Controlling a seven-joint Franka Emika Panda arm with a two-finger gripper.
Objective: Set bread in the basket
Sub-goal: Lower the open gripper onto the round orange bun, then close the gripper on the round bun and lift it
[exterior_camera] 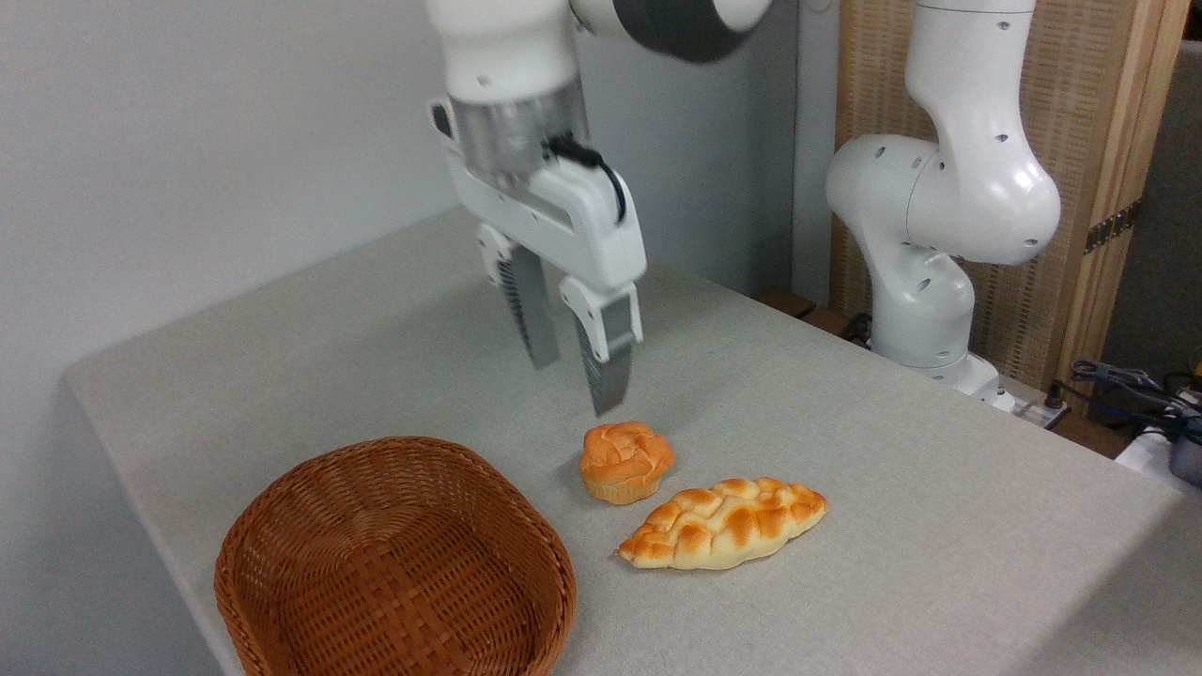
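The bread (625,461), a small round orange-golden bun with a knotted top, rests on the grey table right of the basket. The brown wicker basket (394,563) sits empty at the front left. My gripper (575,387) hangs open just above and slightly left of the bun, its two ribbed fingers (603,361) pointing down with nothing between them. The lower fingertip ends a short way above the bun's top.
A longer braided loaf (723,523) lies just right of and in front of the bun, nearly touching it. The arm's white base (930,282) stands at the table's back right edge. Cables and a connector (1136,390) lie at the far right.
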